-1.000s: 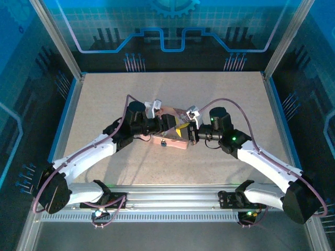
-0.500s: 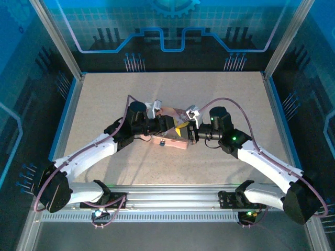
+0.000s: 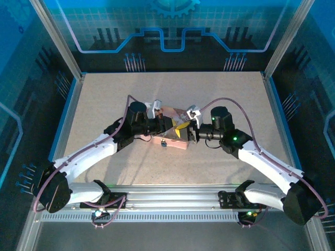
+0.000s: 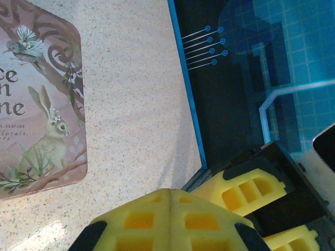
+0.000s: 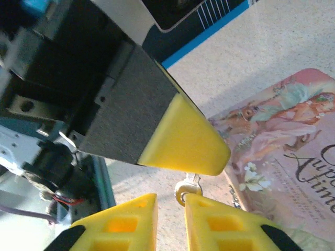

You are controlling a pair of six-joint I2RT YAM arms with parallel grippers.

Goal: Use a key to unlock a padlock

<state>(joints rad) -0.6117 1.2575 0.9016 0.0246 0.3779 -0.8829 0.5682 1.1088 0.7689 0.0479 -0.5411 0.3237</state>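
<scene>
- Left claw (image 4: 170, 201): pads pressed flat together, the key pinched between them, its ring end sticking out of the tip.
- Right claw (image 5: 171, 203): pads a narrow gap apart, facing the left claw tip to tip.
- Key (image 5: 186, 192): small pale metal piece with a ring end, at the mouth of the right claw's gap; the left claw pinches it.
- Padlock (image 3: 164, 142): tiny, bluish, at the box's near edge, just on the near side of both claws.
- Box (image 4: 47, 120): pink, illustrated, flat on the bench (image 3: 104, 104) beneath the claws.
</scene>
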